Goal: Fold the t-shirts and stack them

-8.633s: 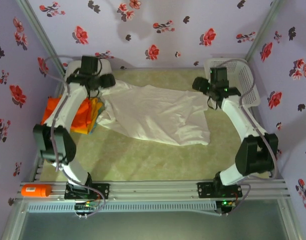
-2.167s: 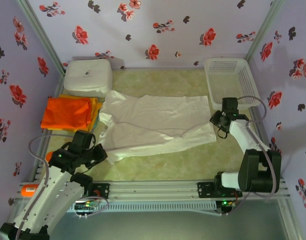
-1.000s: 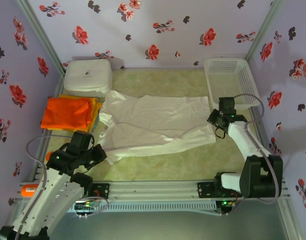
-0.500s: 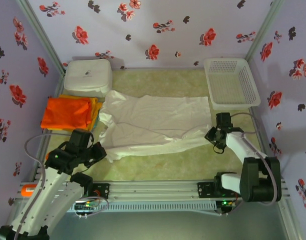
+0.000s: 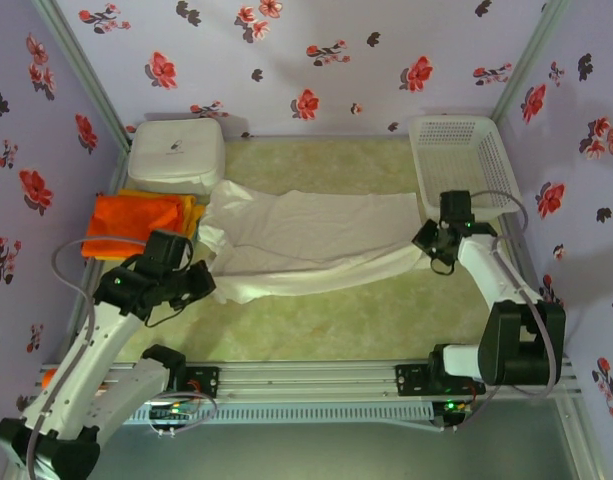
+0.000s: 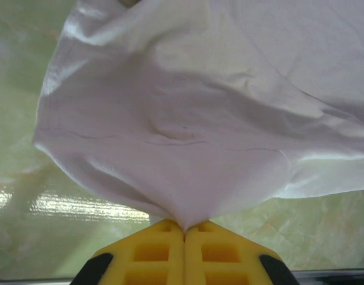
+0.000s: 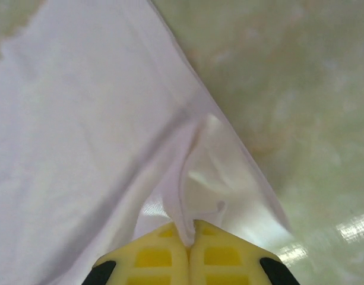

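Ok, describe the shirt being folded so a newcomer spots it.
On the green table, between the white box and the mesh basket, stretches the off-white t-shirt. Unlike the folded orange shirt beside it, it is spread wide, left gripper and right gripper pinching its near edge.

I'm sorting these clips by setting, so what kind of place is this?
Probably a robot test cell dressed like a room, not a real home: a left arm and right arm bolted to an aluminium rail, floral-papered walls in a metal frame, and an off-white t-shirt with a mesh basket.
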Available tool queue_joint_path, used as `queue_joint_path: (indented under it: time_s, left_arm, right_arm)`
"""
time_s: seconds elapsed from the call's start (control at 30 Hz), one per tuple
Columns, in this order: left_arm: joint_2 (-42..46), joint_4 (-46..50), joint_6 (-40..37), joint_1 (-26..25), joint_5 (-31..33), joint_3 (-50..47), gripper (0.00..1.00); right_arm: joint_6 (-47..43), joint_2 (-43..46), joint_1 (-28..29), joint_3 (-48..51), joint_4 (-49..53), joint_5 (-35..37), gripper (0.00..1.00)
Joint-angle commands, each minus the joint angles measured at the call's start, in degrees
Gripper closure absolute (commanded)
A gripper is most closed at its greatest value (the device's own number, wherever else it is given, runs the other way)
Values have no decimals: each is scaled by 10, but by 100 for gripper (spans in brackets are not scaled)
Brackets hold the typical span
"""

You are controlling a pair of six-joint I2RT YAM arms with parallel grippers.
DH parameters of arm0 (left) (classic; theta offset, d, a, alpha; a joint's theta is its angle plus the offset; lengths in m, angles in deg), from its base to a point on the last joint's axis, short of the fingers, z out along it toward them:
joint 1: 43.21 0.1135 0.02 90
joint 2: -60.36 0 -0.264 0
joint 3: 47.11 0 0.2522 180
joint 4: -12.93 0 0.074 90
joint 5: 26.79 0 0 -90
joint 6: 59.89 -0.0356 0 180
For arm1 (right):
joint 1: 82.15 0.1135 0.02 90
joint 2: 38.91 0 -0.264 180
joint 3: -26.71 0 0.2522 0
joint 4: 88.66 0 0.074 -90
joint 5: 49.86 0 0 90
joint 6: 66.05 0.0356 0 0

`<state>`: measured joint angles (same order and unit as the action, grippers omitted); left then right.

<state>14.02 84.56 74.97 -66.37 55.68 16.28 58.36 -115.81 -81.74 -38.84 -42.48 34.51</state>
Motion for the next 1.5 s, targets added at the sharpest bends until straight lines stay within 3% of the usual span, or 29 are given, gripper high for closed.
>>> queue_joint_path:
  time_s: [0.0, 0.23, 0.37, 0.7, 1.03, 1.27, 1.47]
  left_arm:
    - [-16, -5, -38, 8, 20, 18, 100]
    - [-41, -14, -54, 19, 19, 19, 100]
    - [-27, -1, -59, 27, 19, 20, 100]
    - [69, 83, -9, 30, -21, 20, 100]
    - [205, 207, 59, 27, -47, -8, 100]
    - [224, 277, 66, 27, -64, -5, 100]
    - [249, 323, 70, 27, -69, -18, 100]
  right_arm:
    - [-26, -54, -4, -43, 52, -20, 100]
    - [-6, -124, 1, -94, 24, -42, 100]
    - [-13, -102, 5, -79, 34, -33, 100]
    - [-17, 121, -1, -2, 168, -7, 100]
    - [50, 359, -1, 72, 301, 7, 100]
    - [71, 434, -1, 54, 383, 63, 97]
    - [80, 480, -1, 59, 408, 68, 93]
